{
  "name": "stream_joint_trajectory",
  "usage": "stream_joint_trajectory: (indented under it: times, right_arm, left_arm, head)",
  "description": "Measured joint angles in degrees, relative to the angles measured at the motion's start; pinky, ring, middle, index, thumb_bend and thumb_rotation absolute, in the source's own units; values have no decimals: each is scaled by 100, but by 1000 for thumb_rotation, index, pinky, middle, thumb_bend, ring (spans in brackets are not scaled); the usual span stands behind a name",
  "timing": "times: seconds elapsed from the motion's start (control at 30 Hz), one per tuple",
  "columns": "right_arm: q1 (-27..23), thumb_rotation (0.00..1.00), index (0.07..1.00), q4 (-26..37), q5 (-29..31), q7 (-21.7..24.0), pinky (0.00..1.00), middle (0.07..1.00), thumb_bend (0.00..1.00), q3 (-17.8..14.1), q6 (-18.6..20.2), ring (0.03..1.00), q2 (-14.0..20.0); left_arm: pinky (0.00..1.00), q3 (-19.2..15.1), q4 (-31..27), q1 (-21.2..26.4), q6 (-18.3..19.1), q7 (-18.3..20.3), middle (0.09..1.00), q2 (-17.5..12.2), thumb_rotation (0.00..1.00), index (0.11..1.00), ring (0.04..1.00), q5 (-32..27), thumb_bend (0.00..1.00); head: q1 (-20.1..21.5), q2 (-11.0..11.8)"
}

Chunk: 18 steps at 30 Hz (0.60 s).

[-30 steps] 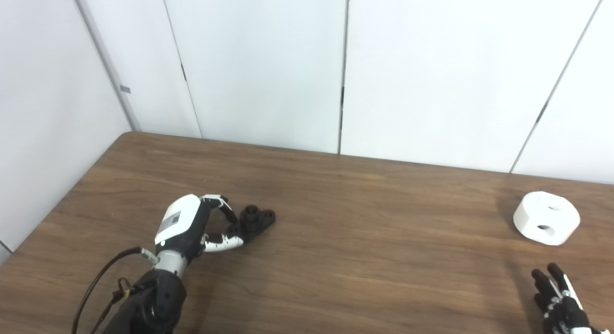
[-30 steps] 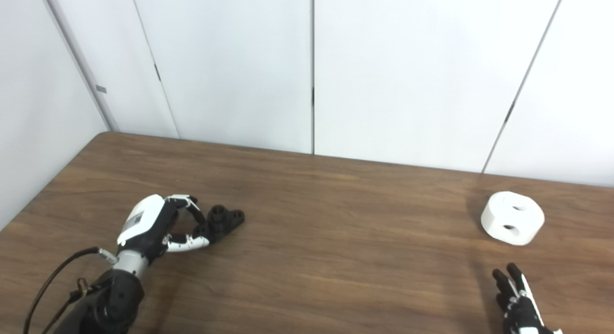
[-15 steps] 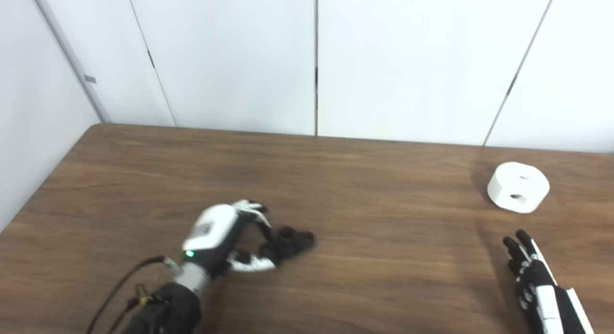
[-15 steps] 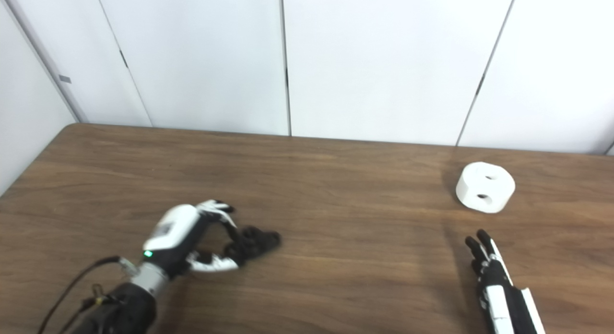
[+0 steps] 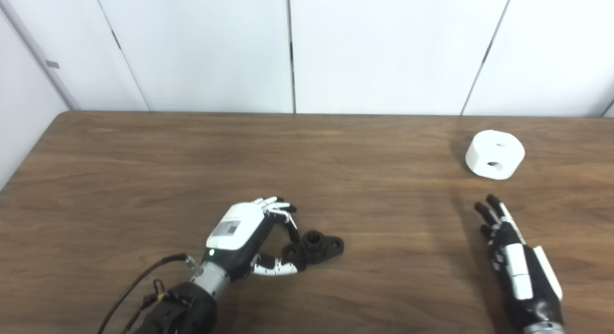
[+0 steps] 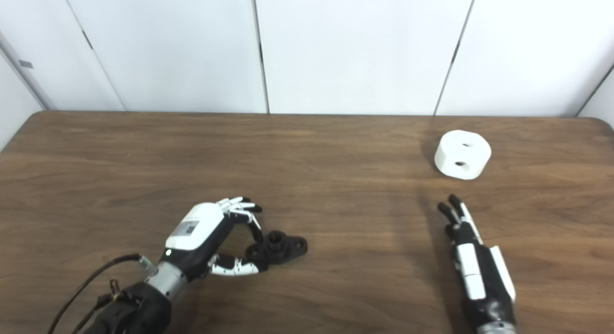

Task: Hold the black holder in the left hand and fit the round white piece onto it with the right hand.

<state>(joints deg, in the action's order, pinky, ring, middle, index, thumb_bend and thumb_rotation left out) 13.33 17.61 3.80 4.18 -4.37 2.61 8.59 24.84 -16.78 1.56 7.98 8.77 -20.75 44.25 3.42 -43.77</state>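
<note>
Nearest the camera, the left hand (image 5: 244,240) lies low on the table (image 5: 144,171), thumb and fingertips curled against the near end of the black holder (image 5: 314,245). The holder rests flat on the wood; whether the pinch is a firm grip or only contact cannot be told from either view. The right hand (image 6: 472,262) sits at the near right, flat over the table with fingers straight and slightly apart, holding nothing. Farther back on the right, the round white piece (image 6: 462,154) stands alone on the table, two holes visible in it, well apart from the holder and clear of the right fingertips.

Risks from this state:
- The left contact covers only one end of the holder. A lift from here may let the holder pivot or drop.
- The white piece is smooth and round. A shallow approach by the right hand may push it toward the far edge instead of capturing it.
- A tilted holder would misalign the holes during fitting.
</note>
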Motion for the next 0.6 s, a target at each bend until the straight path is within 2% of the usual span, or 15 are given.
stream_joint_trajectory:
  times: [0.23, 0.57, 0.6]
  right_arm:
    - [-5, 976, 962, 141, -99, -74, 1000, 929, 632, 48, 186, 985, -7]
    - [-10, 974, 962, 302, -129, -114, 1000, 929, 638, 104, 390, 995, -13]
    - [-10, 974, 962, 317, -140, -123, 1000, 929, 637, 109, 390, 995, -13]
  left_arm:
    - [901, 85, 42, -50, -345, -210, 819, 64, 50, 487, 899, 527, 522]
    - [919, 33, 96, -91, -585, -325, 825, 96, 48, 487, 910, 677, 521]
    - [917, 20, 95, -100, -590, -323, 823, 103, 48, 487, 906, 677, 521]
  head:
    - [141, -79]
    - [326, -158]
    - [482, -176]
